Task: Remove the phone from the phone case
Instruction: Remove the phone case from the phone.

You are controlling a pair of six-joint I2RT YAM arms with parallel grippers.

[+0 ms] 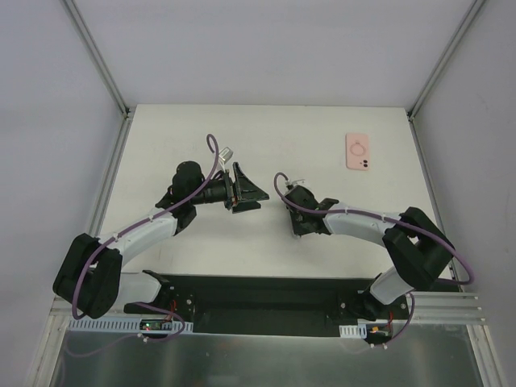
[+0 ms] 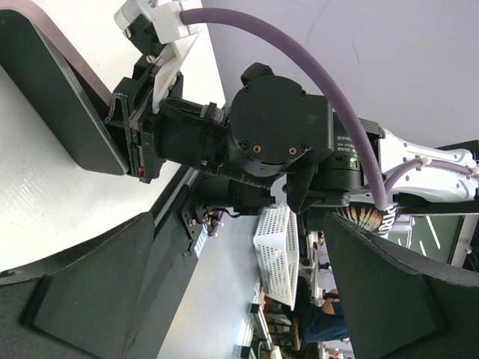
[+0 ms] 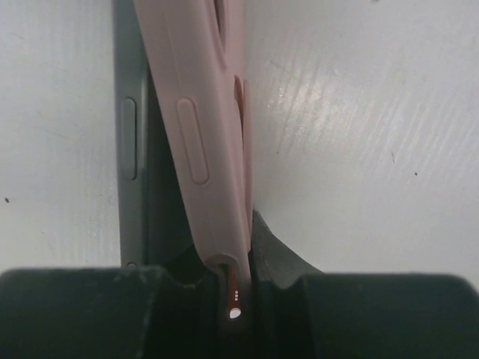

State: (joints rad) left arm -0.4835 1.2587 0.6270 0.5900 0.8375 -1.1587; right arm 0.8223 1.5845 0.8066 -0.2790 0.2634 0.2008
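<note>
White tabletop (image 1: 201,137), enclosed by plain grey walls, seen from above and from both wrists.

Right gripper (image 3: 233,269): in its own wrist view we see the two dark fingers pinched on the near end of a pink phone case (image 3: 198,142), whose side wall faces the camera and runs away from them, leaning slightly left. Just beside it on the left runs the grey edge of the phone (image 3: 132,142) — a dark gap separates the two near the fingers and narrows toward the far end. Each shows a long side button.

Left gripper (image 1: 250,190): fingers spread wide with nothing between them, held over the table centre and facing the right arm, near the right gripper but apart from it. Its wrist view is filled by the right arm's black wrist housing (image 2: 273,127) and a looping purple cable (image 2: 299,60). A white lattice basket (image 2: 278,254) shows beyond the table edge.

From above, we note a pink phone case (image 1: 358,151) lying flat, back upward, near the far right corner, well apart from both grippers. We cannot reconcile this position with the close wrist view, and from above the right gripper's fingers are too dark to read.
</note>
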